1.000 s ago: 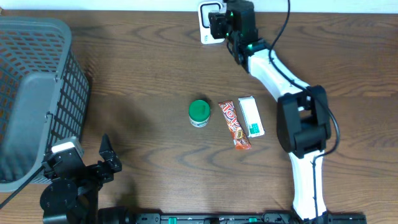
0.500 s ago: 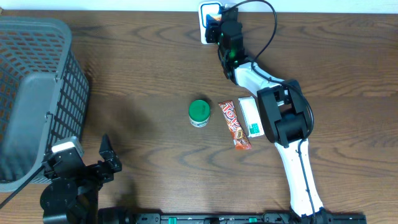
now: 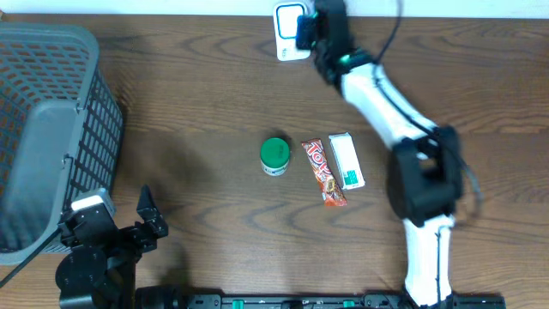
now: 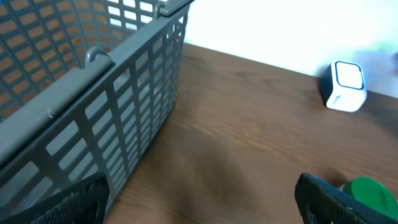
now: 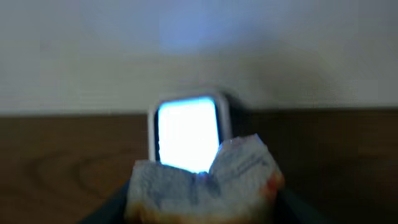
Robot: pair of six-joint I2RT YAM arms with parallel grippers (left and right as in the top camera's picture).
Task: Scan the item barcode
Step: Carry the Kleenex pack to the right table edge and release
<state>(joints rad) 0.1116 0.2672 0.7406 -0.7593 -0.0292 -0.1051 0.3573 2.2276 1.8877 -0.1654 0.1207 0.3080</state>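
White, crinkled wrapping with an orange lower edge marks the packet (image 5: 202, 180), which sits raised off the counter (image 3: 206, 103) and directly in front of the scanner (image 5: 186, 134). In the right wrist view it covers the bottom of the scanner's glowing pale-blue window. That view is blurred, so no print on the wrapper can be read. The right pincer (image 3: 305, 31) is pinching the packet; its tips show only as dark shapes at the lower corners of the wrist view.

The scanner is a small white block with a lit face, standing at the far edge of the counter against the pale wall. The right arm reaches to it at a long stretch. From its base at the near right edge it rises to a black elbow joint, and its white forearm then runs diagonally up and left, with the black wrist just beside the scanner.

Near the middle of the counter lie a green-lidded tub (image 3: 274, 155), a red-and-orange candy bar (image 3: 323, 172) and a white box (image 3: 346, 160), side by side.

The left arm is folded low at the near left corner beside the grey basket (image 3: 43, 129). The left pincer (image 3: 153, 216) is spread wide, with nothing between its black fingers (image 4: 339, 200).
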